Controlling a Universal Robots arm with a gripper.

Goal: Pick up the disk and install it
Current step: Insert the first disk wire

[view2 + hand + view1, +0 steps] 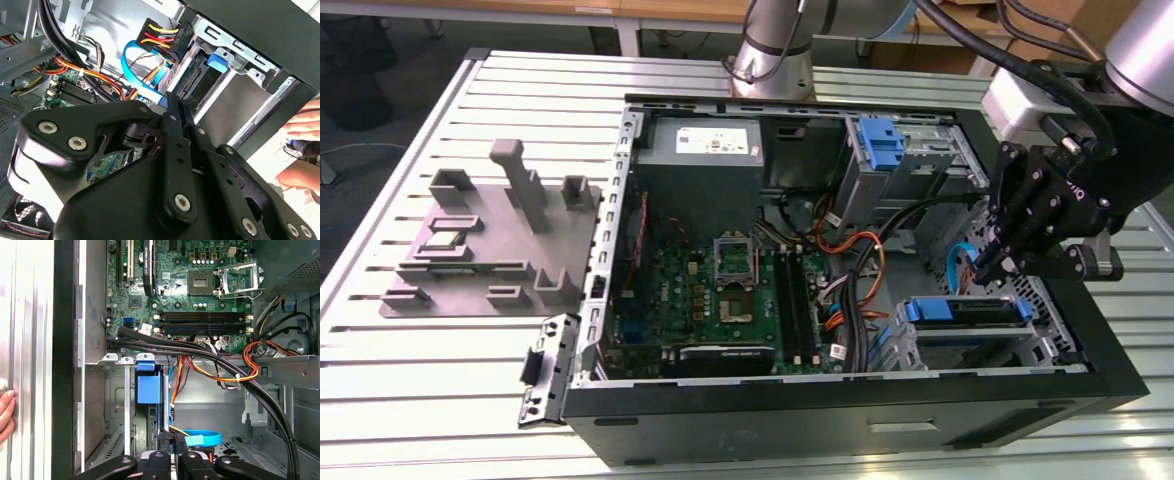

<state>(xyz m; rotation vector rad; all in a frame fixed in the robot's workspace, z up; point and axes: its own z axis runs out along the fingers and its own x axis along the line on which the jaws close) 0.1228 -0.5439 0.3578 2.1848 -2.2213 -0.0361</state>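
An open computer case (854, 400) lies on its side on a slatted metal surface (427, 380), with its green motherboard (734, 300) facing up. The disk (970, 312) sits in a metal drive bay at the near corner of the case on the exterior view's right, its blue bracket showing along its edge. In the first wrist view the disk (149, 390) stands edge-on in the bay slot with the blue bracket tab on top, and in the second wrist view its blue tab (220, 61) shows inside the grey bay frame.

The claw (1003, 262) hangs just above the disk, at the bay's far side, black linkages pointing down into the case. In both wrist views its fingers (170, 460) lie pressed close together with a flat blue data cable (202, 437) held between the fingertips near the disk's end.

A bundle of orange, red and black wires (854, 290) runs between the motherboard and the bay. A grey power supply (700, 150) sits at the far side of the case, with a second blue-bracketed bay (887, 145) beside it. On the exterior view's left a grey fixture plate (480, 240) with upright posts rests on the surface. A person's hand (300, 125) rests outside the case wall in the second wrist view.
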